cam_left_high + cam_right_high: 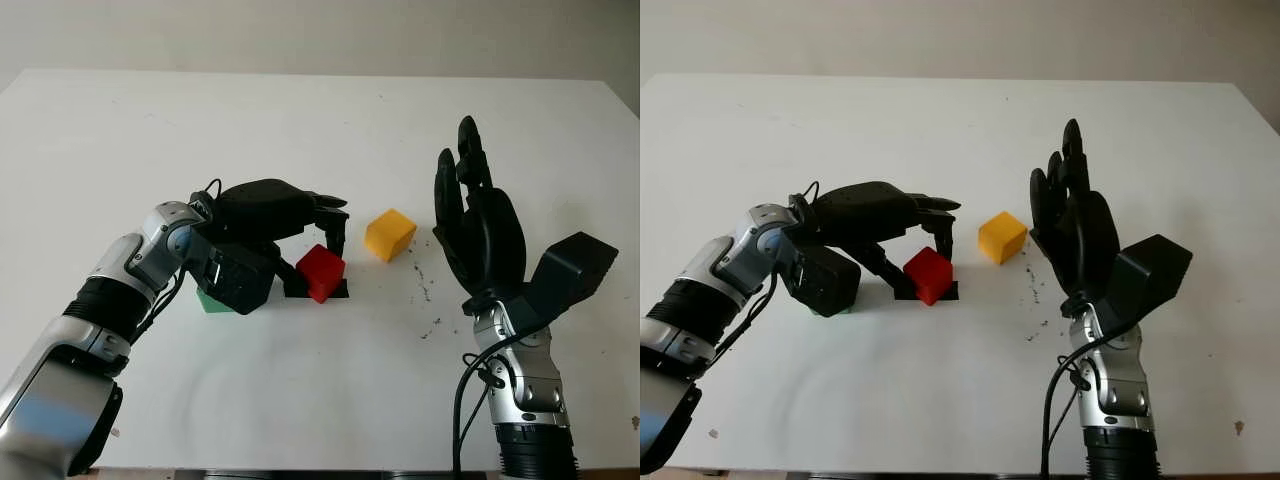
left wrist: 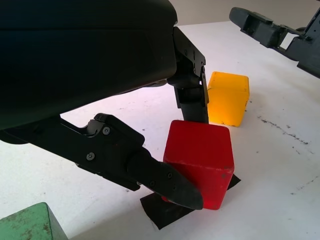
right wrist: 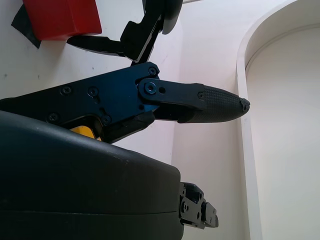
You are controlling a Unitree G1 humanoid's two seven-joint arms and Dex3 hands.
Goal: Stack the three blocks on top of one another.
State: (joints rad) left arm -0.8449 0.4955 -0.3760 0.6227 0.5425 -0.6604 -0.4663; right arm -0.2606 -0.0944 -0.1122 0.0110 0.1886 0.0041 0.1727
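A red block (image 1: 322, 272) stands mid-table, slightly tilted, over a black patch. My left hand (image 1: 317, 265) is shut on it: the thumb (image 2: 165, 182) presses its near lower side and a finger (image 2: 192, 95) comes down against its far side. The yellow block (image 1: 390, 234) sits on the table just right of and beyond the red one, apart from it. The green block (image 1: 212, 300) lies to the left, mostly hidden under my left wrist. My right hand (image 1: 462, 165) is open, held upright above the table to the right of the yellow block.
The white table (image 1: 300, 130) stretches wide behind the blocks. A black patch (image 2: 165, 212) lies under the red block. Dark specks (image 1: 425, 290) mark the surface between the yellow block and my right arm.
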